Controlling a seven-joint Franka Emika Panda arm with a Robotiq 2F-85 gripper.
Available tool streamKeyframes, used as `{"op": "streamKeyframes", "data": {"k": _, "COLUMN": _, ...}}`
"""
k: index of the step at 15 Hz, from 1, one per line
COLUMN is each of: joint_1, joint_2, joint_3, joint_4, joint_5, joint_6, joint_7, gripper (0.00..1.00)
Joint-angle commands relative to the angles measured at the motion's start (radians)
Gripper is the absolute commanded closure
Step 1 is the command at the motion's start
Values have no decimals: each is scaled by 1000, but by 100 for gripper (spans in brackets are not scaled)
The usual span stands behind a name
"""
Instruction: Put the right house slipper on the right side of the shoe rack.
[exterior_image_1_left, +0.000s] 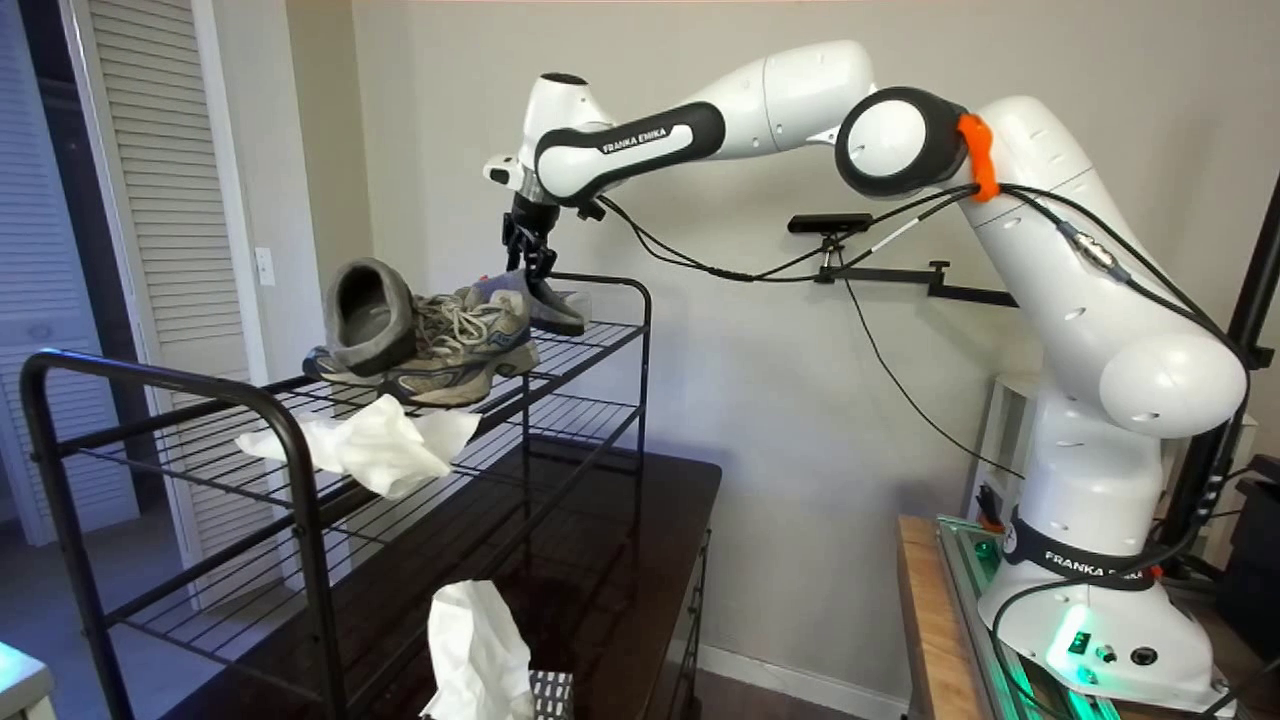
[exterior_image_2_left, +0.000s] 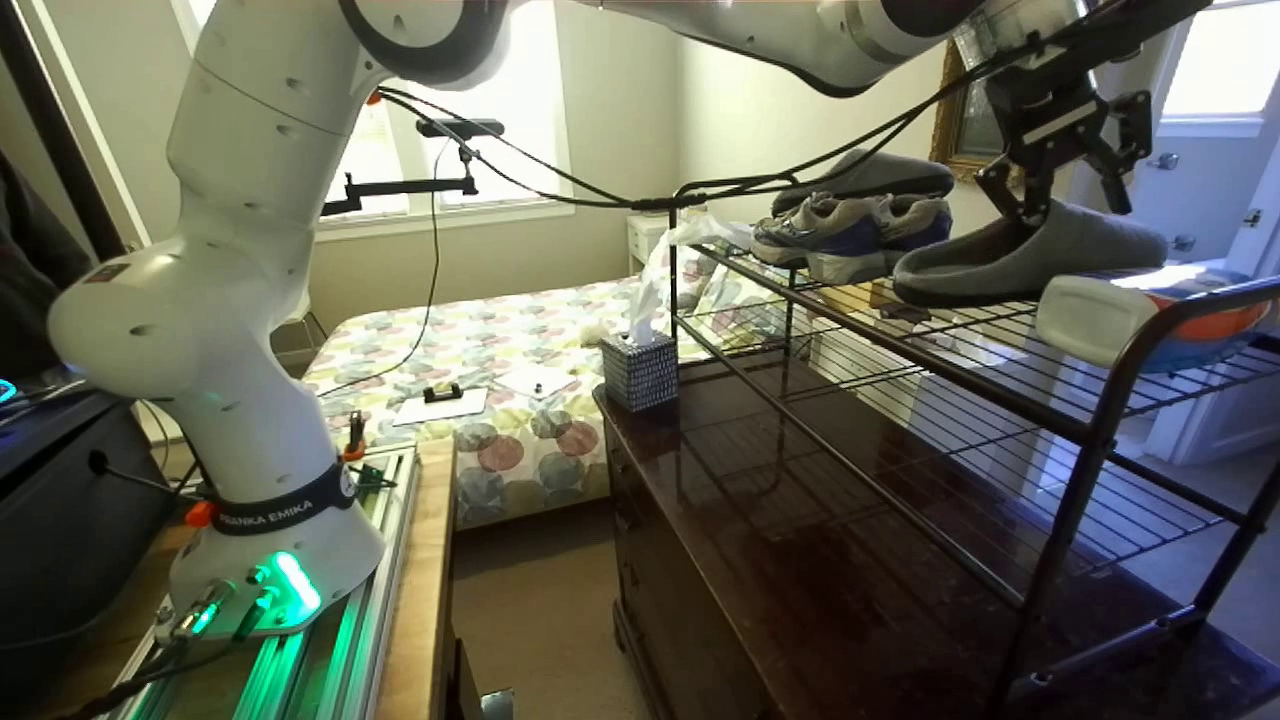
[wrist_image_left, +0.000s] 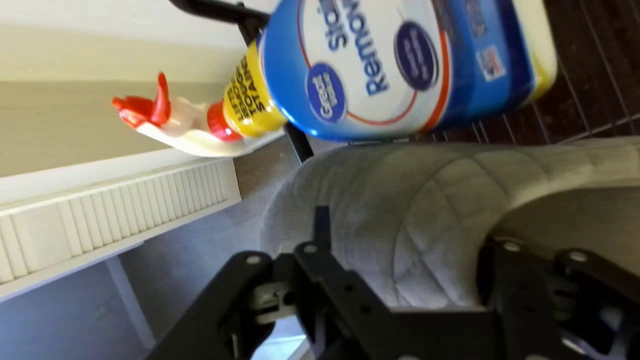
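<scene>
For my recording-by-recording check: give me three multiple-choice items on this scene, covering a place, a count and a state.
1. Which tier of the rack holds the bottle? A) lower B) neither C) upper
2. How many slippers show? A) one B) two C) three
3. The hand is: A) open B) shut C) out of view

1C: an exterior view shows it lying on the upper tier.
2B: one is under the hand, the other slipper by the sneakers.
3A: the fingers stand apart.

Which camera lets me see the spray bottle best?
The wrist view: the spray bottle is close up there, with its red nozzle and label showing. Both exterior views show less: its pale bottom and some orange, or just a little behind a slipper.
</scene>
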Motion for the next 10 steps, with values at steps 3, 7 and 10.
{"op": "streamKeyframes", "data": {"k": 3, "joint_1": 49, "joint_2": -32, "joint_3": -72, "joint_4": 42, "joint_5": -154, "joint_6": -120, "joint_7": 48, "gripper": 0}}
{"op": "streamKeyframes", "data": {"k": 7, "joint_1": 49, "joint_2": -71, "joint_3": -75, "joint_4": 48, "joint_5": -123, "joint_6": -113, "joint_7": 51, "gripper": 0}}
{"op": "streamKeyframes", "data": {"k": 10, "joint_1": 35, "joint_2": -85, "joint_3": -62, "joint_4": 60, "joint_5": -68, "joint_6": -86, "joint_7": 126, "gripper": 0}}
